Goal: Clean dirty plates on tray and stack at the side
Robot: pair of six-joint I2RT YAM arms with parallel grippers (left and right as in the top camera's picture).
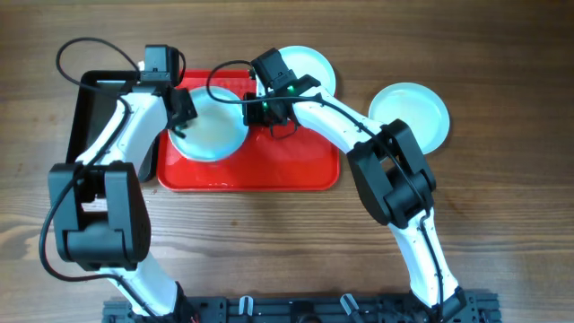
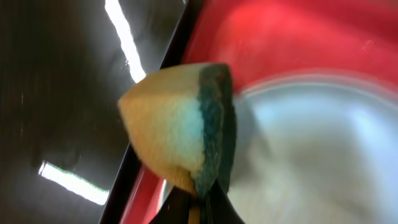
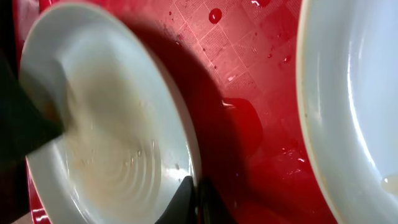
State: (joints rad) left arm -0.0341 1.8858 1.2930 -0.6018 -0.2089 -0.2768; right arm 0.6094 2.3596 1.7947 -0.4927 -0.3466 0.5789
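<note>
A pale plate [image 1: 213, 130] lies on the left part of the red tray [image 1: 269, 170]. My left gripper [image 1: 182, 115] is shut on a yellow sponge with a green scouring side [image 2: 180, 130], held above the plate's left rim [image 2: 311, 143]. My right gripper [image 1: 260, 112] is shut on the plate's right rim [image 3: 189, 186], tilting the plate [image 3: 112, 124], whose inside is smeared. A second plate [image 1: 309, 67] sits at the tray's back edge and shows at the right of the right wrist view [image 3: 354, 93]. A third plate [image 1: 410, 114] lies on the table to the right.
A black bin [image 1: 94, 112] stands left of the tray, its dark wall in the left wrist view [image 2: 62, 93]. Water drops lie on the tray floor [image 3: 249, 56]. The wooden table [image 1: 502, 224] surrounds everything.
</note>
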